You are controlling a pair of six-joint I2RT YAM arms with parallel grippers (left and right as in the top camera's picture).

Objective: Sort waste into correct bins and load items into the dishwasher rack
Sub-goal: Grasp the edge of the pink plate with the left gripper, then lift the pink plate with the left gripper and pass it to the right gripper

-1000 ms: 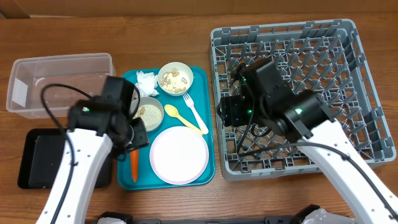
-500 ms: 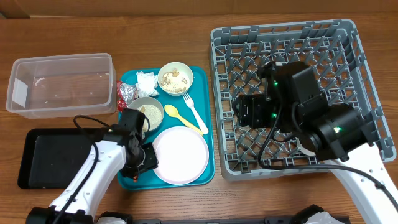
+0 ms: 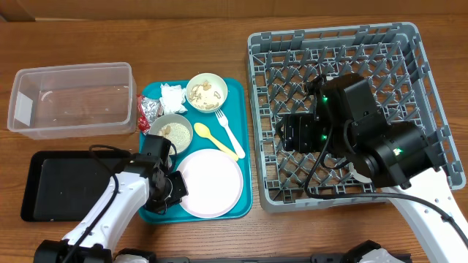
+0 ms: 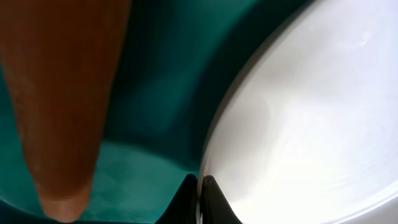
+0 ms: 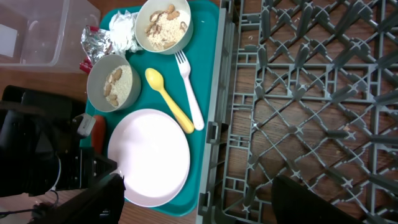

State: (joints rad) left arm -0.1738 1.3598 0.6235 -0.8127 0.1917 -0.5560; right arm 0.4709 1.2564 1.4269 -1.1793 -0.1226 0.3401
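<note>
Overhead, the left arm [image 3: 110,208] has swung away from beside the clear tub [image 3: 69,98] and dropped low over the near-left corner of the teal tray [image 3: 247,175], just beside the pink plate [image 3: 212,184]. Its wrist now covers the spot where the carrot lay a second ago, so from above the carrot is hidden. The right arm [image 3: 380,146] has drawn back from the tray side and hangs over the middle of the dishwasher rack [image 3: 409,73], with no dishes showing in it.

Left wrist view, very close: the carrot [image 4: 62,106] lies on the teal floor off to one side, apart from the left fingers [image 4: 211,202]. Their tips are drawn nearly together right at the plate's rim, and nothing orange sits between them. I'd judge the carrot isn't caught yet and the reach has landed beside it.

Right wrist view: the right fingers [image 5: 99,199] are spread wide and carry nothing. Below them the bowls [image 5: 165,25], spoon [image 5: 165,93], fork [image 5: 189,93] and plate all sit on the tray, so no loading has started.
</note>
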